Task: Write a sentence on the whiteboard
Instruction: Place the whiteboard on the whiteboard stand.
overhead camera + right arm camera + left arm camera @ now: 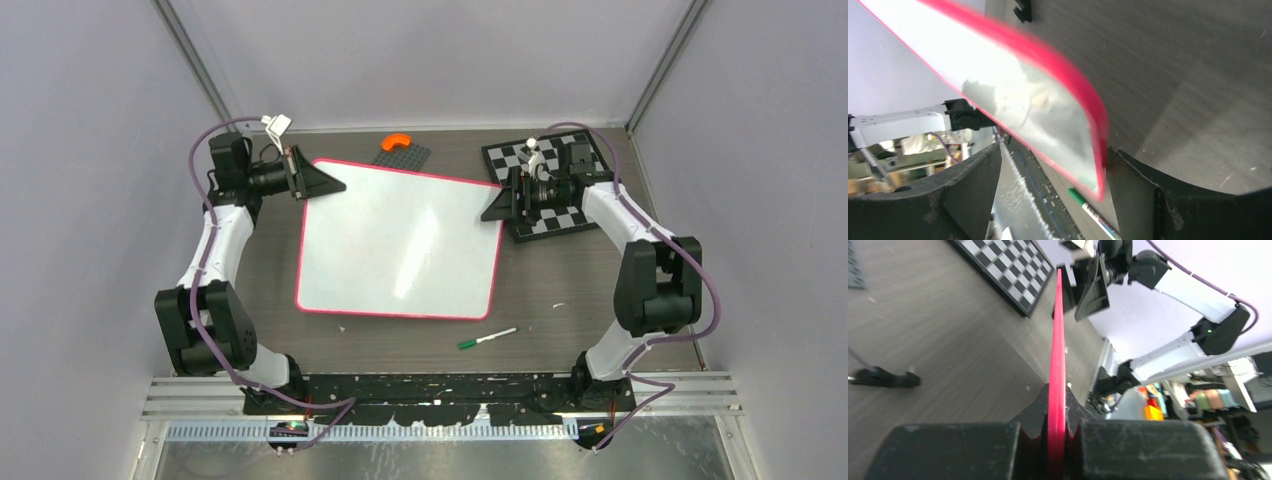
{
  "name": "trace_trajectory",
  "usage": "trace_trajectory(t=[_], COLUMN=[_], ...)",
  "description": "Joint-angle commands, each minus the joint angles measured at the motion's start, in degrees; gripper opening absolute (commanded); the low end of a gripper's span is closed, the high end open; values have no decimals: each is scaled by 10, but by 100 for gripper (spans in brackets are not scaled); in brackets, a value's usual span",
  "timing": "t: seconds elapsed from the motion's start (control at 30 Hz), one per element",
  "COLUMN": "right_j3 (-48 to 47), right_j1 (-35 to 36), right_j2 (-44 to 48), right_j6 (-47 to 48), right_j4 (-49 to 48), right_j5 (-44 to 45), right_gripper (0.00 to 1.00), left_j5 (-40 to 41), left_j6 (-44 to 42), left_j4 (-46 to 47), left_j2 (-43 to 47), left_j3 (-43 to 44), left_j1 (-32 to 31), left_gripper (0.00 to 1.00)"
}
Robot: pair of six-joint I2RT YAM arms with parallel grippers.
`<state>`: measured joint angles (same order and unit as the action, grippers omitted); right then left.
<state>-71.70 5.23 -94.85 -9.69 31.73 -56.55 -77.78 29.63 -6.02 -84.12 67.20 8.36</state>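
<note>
the large, flat white whiteboard [400, 240] with its thin red-pink rim lies mid-table between my two arms. its face is blank in the overhead view, and no stroke of the sentence shows. my left gripper [335, 185] is clamped on the far-left corner; the wrist view shows the rim pinched edge-on between its black fingers [973, 450]. my right gripper [492, 210] sits at the far-right corner with jaws apart. the rounded corner stands between them, close against one finger, and i cannot tell whether it touches. nor can i tell whether the board rests flat on the dark wood-grain table [560, 320] or is tipped up.

the relation that counts, as i judge it, is the slim white marker with a green cap [487, 339]. it lies on the table just off the board's near-right corner, apart from it. its long axis runs roughly left to right, with the cap toward the left arm. it lies back toward the arm bases from both grippers, and the right arm is nearer. nothing stands between the two.

under the right gripper sits the black-and-white checkered chessboard [560, 195]. an orange curved block [398, 141] on a grey studded plate [412, 156] lies beyond the far edge, well apart from the marker.
</note>
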Motion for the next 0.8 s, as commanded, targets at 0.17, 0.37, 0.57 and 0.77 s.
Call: trace_trajectory(t=[0.17, 0.37, 0.57, 0.77], right_j3=[57, -62, -125, -81], right_j1=[6, 32, 21, -13], right_j2=[14, -12, -37, -4], right_j6=[-130, -120, -91, -169], right_j4=[-142, -120, -66, -171], right_j5=[-106, -88, -44, -31], right_gripper=[44, 37, 69, 82], left_j5=[-14, -17, 9, 56], left_j6=[70, 76, 201, 330], left_j4=[108, 113, 264, 435], left_j2=[46, 57, 69, 44], left_j3=[-18, -15, -21, -19], left_j1=[22, 23, 28, 66], left_gripper=[0, 0, 0, 0])
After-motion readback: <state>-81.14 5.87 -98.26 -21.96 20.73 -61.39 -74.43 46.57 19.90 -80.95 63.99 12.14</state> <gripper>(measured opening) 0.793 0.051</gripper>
